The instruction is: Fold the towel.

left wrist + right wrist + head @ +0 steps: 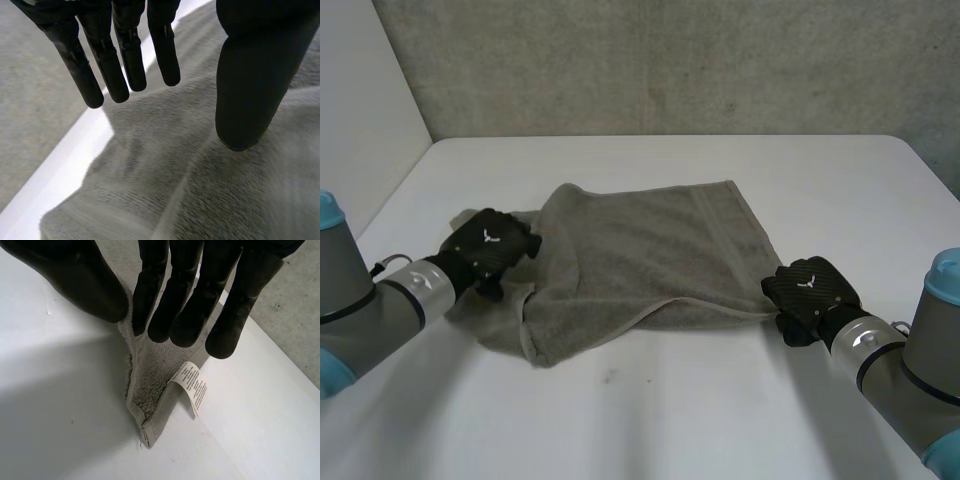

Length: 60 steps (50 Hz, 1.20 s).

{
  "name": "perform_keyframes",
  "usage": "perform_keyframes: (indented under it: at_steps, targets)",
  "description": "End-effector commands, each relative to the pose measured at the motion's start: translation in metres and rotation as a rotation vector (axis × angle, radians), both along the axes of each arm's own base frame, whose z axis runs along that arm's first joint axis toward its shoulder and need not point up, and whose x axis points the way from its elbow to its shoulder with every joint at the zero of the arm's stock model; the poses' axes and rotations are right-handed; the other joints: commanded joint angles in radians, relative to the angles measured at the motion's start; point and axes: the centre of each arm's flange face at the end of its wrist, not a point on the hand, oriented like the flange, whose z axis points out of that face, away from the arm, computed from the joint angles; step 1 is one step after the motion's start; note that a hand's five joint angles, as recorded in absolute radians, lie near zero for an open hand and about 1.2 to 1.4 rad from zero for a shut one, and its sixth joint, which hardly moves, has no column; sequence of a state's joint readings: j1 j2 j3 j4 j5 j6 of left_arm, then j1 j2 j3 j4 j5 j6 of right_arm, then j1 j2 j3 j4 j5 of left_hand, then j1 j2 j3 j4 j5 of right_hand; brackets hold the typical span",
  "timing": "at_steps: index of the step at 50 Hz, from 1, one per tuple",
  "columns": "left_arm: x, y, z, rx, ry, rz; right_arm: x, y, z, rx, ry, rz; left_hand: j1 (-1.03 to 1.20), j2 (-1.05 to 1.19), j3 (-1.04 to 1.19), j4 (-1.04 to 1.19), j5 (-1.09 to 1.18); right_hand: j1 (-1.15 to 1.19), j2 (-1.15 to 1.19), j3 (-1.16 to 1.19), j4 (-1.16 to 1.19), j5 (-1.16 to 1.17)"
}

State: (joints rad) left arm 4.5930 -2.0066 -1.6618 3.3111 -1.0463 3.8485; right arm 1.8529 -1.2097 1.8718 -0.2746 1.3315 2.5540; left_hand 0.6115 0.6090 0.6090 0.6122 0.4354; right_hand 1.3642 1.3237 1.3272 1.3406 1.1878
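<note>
- One white label (192, 387) hangs at a corner of the grey towel (650, 260), just beside the fingertips of the right hand (812, 290).
- The white table (720, 410) carries the towel near its middle, partly folded over, with the left part bunched. A grey concrete wall (670, 60) stands at the far side.
- The left hand (490, 245) is at the towel's left edge, with its fingers straight and spread away from the thumb above the cloth. It grips nothing.
- The right hand is at the near right corner. Its thumb and fingers come together and pinch this corner.
</note>
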Motion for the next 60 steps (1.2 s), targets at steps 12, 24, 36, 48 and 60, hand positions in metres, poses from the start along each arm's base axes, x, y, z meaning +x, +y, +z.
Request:
perform_keyframes:
  at_steps: [12,24,36,48,60]
  targets:
    - [0.007,0.021,-0.024,0.064,-0.120,-0.076,0.000,-0.001,-0.002,0.004,0.003,-0.001,-0.046,-0.043,-0.043,-0.047,-0.044,0.032,0.073,0.069,0.056,0.034]
    - [0.007,0.020,-0.023,0.055,-0.119,-0.076,0.000,-0.001,-0.004,0.010,0.008,0.000,0.359,0.362,0.362,0.359,0.361,0.032,0.073,0.069,0.056,0.034]
    - [0.011,0.022,-0.010,0.021,-0.118,-0.062,0.000,-0.001,-0.004,0.010,0.008,0.000,0.436,0.438,0.438,0.435,0.437,0.032,0.073,0.069,0.056,0.034]
    - [0.024,0.028,0.000,0.010,-0.120,-0.013,0.000,-0.002,-0.003,0.006,0.006,-0.002,0.783,0.785,0.785,0.782,0.784,0.032,0.073,0.069,0.056,0.034]
    - [0.029,0.051,0.029,-0.032,-0.067,0.059,-0.009,-0.013,0.021,-0.053,-0.024,-0.050,0.785,0.787,0.787,0.784,0.786,0.032,0.073,0.069,0.056,0.034]
